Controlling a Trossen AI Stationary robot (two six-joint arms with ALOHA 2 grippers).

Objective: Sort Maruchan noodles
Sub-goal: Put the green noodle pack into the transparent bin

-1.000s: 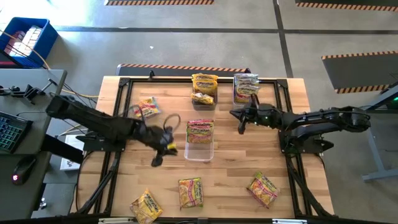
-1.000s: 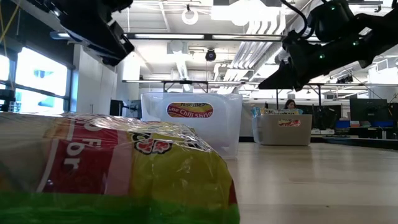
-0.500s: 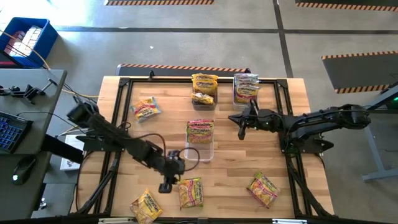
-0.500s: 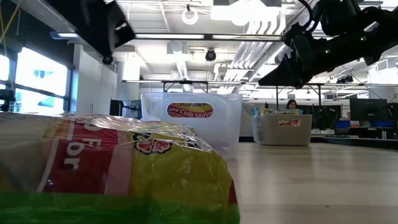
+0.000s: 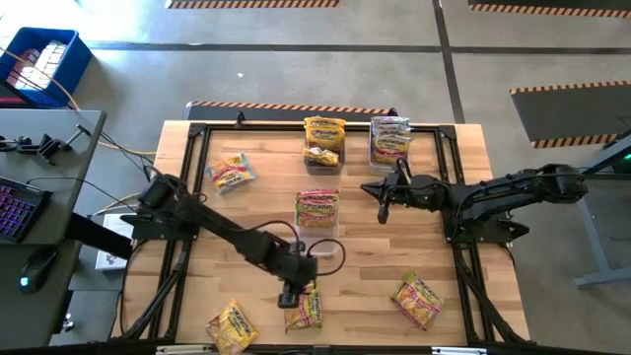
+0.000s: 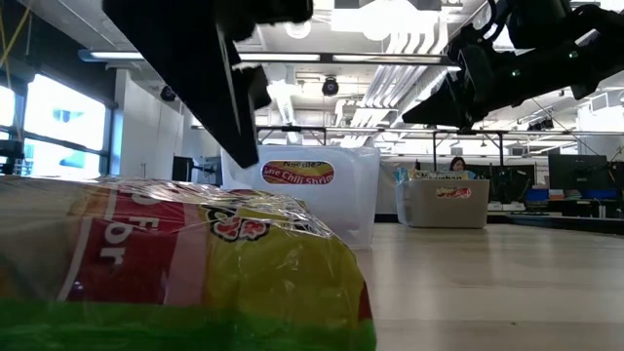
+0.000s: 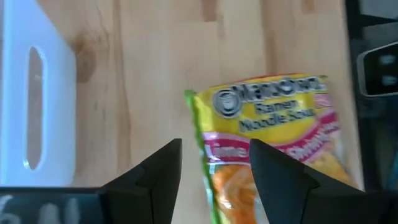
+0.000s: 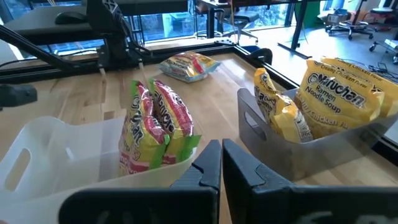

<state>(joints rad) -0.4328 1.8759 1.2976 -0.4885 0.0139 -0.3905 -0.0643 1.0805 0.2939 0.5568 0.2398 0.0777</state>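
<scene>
The table [image 5: 394, 251] is bare wood with a black frame round its edge. Both my arms reach in over it from the sides. My left arm stretches across to the near middle, and its claw [image 5: 290, 293] hangs spread open over one edge of a yellow packet [image 5: 305, 307] lying flat there; in the wrist view the two fingers [image 7: 158, 174] straddle that packet's green-edged side, not touching it that I can tell. My right arm waits farther back, its claw [image 5: 383, 208] pressed together and holding nothing, between the middle bin and the back right one.

Three clear bins sit on the far half. The middle bin [image 5: 317, 237] holds red-and-green packets [image 5: 317, 207] standing on edge. The back bin [image 5: 323, 161] holds yellow packets [image 5: 324, 131], and the bin [image 5: 390, 156] beside it on the right holds silvery ones [image 5: 390, 136].

Loose packets lie flat elsewhere: a pink-and-yellow one [image 5: 232, 172] at the back left, a yellow one [image 5: 232, 326] at the near left corner, and another [image 5: 418, 299] at the near right, well apart from each other.
</scene>
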